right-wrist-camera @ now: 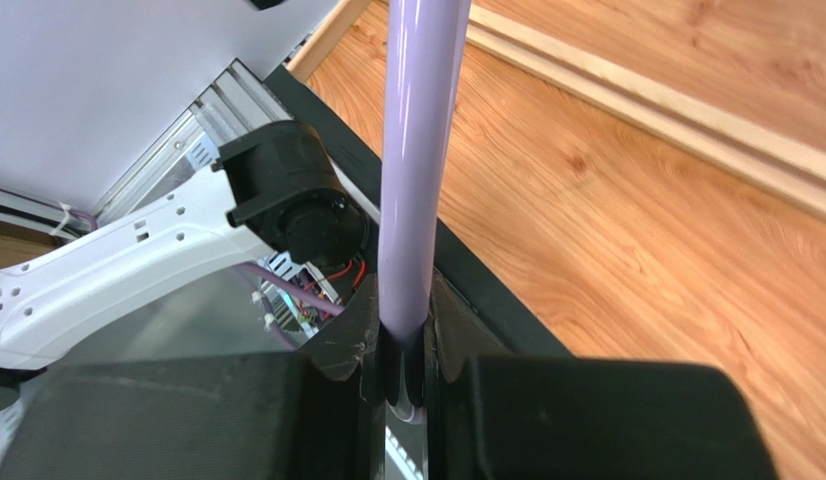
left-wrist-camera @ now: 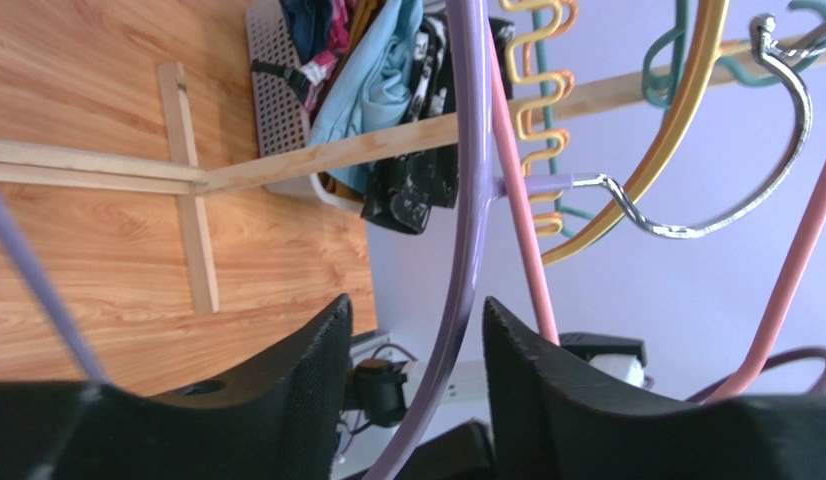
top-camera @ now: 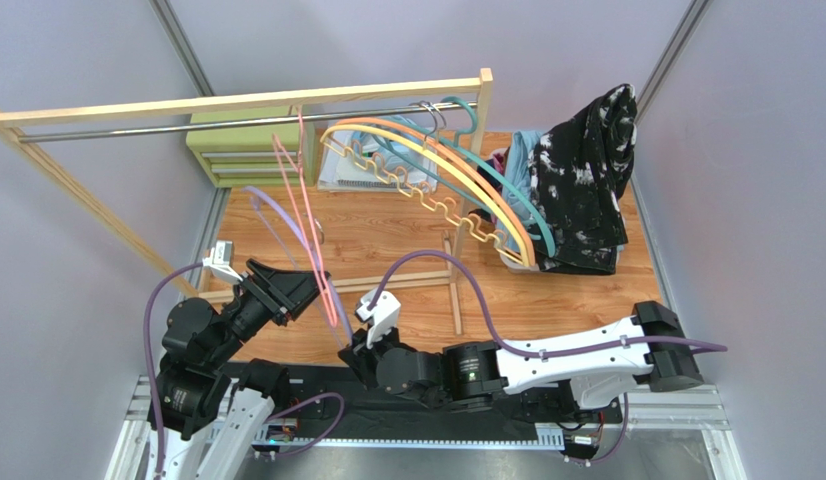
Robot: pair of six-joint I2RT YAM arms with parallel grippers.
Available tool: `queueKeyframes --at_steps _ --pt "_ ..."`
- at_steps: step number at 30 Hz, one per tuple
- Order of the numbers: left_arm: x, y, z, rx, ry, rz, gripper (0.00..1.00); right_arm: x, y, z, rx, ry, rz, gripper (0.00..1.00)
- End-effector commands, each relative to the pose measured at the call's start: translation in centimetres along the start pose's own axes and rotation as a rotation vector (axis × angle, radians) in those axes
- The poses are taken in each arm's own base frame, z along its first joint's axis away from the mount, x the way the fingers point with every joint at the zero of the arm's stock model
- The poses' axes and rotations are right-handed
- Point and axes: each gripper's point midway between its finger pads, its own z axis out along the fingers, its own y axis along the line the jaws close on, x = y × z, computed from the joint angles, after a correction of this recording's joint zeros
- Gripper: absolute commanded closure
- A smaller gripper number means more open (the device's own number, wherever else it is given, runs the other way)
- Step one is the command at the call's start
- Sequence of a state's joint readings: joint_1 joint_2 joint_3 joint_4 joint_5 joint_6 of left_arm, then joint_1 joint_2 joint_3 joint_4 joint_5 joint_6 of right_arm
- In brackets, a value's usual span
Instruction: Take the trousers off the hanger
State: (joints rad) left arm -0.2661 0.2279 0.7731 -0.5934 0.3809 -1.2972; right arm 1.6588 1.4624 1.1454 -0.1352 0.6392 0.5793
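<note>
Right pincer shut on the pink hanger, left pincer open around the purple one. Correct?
Not quite. The hanger in the right pincer is purple, not pink: the right wrist view shows it shut on the purple hanger. The left pincer is open around that purple hanger, as you said.

The lilac hanger (right-wrist-camera: pixel 412 180) is smooth, glossy plastic; its hook (left-wrist-camera: pixel 687 233) is shiny metal. The tabletop (right-wrist-camera: pixel 637 230) is wood with visible grain. The black speckled trousers (top-camera: pixel 587 190) are soft matt cloth.
</note>
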Motion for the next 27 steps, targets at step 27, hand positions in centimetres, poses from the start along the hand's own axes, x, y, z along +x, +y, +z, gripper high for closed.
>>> queueKeyframes --at_steps 27 --pt "1.4 -0.6 -6.2 -0.012 -0.009 0.39 0.32 -4.5 -7.9 -9.9 0.245 0.027 -0.076 1.0"
